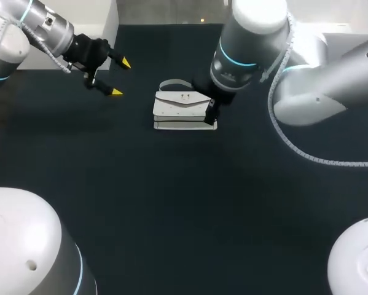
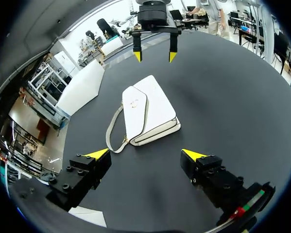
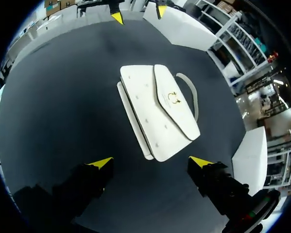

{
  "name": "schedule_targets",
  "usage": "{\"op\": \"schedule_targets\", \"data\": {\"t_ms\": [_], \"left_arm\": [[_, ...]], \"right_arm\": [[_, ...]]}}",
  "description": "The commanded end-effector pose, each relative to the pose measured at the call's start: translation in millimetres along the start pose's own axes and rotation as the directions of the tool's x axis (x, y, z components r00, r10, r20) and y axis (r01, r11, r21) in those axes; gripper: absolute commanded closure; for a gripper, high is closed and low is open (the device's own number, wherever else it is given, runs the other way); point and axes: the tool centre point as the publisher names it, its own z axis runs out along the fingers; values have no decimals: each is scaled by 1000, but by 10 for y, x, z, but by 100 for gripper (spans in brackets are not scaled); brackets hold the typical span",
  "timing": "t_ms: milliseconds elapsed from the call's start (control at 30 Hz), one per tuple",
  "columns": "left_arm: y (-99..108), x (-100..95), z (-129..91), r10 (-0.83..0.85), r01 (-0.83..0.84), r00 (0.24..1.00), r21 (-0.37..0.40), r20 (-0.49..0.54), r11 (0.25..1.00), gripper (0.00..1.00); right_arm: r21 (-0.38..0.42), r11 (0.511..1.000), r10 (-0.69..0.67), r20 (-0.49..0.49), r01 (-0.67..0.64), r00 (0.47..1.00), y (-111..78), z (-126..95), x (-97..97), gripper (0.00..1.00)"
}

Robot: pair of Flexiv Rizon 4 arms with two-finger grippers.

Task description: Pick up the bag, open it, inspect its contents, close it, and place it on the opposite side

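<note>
My right fingers (image 3: 198,162) hang spread over the shut bag (image 1: 184,110) to straddle it, while my left fingers (image 2: 194,155) wait spread, well aside.

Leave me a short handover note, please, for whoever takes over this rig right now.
Left gripper: open, empty, to the left of the bag and apart from it.
Right gripper: open, empty, close by the bag's right end, not gripping it.
Bag: white, lying flat near the middle of the table, flap shut, strap looped behind it.
Done: nothing that shows; the bag is not yet picked up.
Left: pick it up, open it, look inside, close it, set it on the opposite side.
</note>
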Motion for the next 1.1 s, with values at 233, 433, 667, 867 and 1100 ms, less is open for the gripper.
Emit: {"op": "schedule_targets", "data": {"t_ms": [233, 433, 667, 867, 1100], "left_arm": [[-162, 107, 5, 23, -29, 975, 23, 223, 999, 0], [-162, 107, 5, 23, -29, 975, 23, 223, 999, 0], [-231, 85, 110, 76, -83, 973, 25, 219, 996, 0], [-342, 14, 168, 143, -156, 967, 50, 210, 986, 0], [-424, -55, 262, 175, -189, 966, 60, 189, 980, 0]], "right_arm": [[-74, 991, -86, 251, 108, 964, -76, -16, 99, 0], [-74, 991, -86, 251, 108, 964, -76, -16, 99, 0], [-62, 984, -143, 308, 169, 941, -5, 25, 150, 0], [-85, 964, -200, 396, 252, 896, 19, 179, 250, 0], [-78, 955, -222, 447, 285, 867, 10, 311, 217, 0]]}}
